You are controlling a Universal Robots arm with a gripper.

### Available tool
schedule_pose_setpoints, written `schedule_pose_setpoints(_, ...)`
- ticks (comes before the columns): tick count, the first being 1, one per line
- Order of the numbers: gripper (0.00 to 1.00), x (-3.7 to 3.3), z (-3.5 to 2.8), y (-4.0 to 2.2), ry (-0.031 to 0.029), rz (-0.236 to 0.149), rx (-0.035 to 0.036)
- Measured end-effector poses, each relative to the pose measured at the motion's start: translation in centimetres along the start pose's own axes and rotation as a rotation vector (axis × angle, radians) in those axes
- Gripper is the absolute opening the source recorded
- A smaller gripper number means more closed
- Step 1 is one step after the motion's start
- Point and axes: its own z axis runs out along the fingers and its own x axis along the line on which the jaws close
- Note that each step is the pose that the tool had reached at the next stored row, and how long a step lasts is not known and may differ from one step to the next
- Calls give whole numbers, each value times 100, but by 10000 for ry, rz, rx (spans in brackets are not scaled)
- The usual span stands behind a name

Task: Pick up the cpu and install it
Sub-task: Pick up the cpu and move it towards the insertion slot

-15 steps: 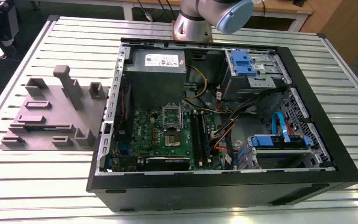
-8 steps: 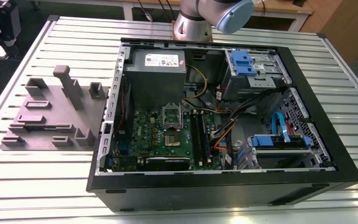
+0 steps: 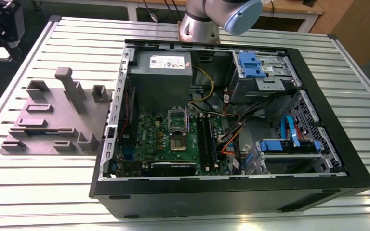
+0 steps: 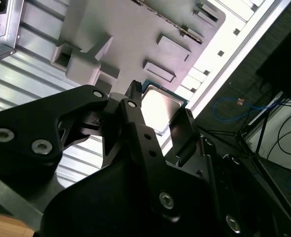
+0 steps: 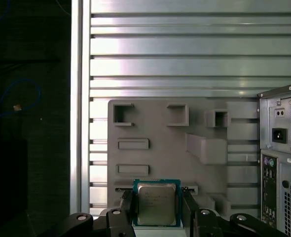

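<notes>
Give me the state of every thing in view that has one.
Small flat square silvery-grey cpu: clamped, above the grey moulded fixture plate.
Black end effector: shut on the cpu.
Black metal computer case: lying on its side, side panel off.

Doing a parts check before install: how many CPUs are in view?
1: the cpu is clamped in the gripper, over the grey fixture plate beside the computer case. The motherboard socket is empty.
</notes>
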Motion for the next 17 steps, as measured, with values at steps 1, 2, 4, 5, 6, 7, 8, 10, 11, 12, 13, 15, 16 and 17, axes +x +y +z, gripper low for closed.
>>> schedule_pose_setpoints(1,47,-6,0,0,0,0,0)
schedule_pose_setpoints(2,47,-12,-1,0,1,0,0)
schedule_pose_setpoints(4,47,-24,-1,0,0,0,0)
schedule_pose_setpoints(5,47,-31,-1,0,1,-1,0)
schedule_pose_setpoints(6,47,-37,-1,0,0,-1,0)
schedule_pose_setpoints(7,47,-43,-1,0,0,-1,0)
schedule_pose_setpoints(8,47,-48,0,1,-1,0,0)
schedule_pose_setpoints(10,47,-55,-1,1,0,0,0)
schedule_pose_setpoints(11,47,-59,-1,1,0,0,0)
schedule_pose_setpoints(12,47,-63,-2,1,1,0,0)
schedule_pose_setpoints(13,47,-67,-2,1,2,0,1)
schedule_pose_setpoints(15,47,-75,-1,1,0,0,0)
schedule_pose_setpoints(16,47,-80,-2,1,1,0,1)
schedule_pose_setpoints(17,47,-84,-2,1,1,0,1)
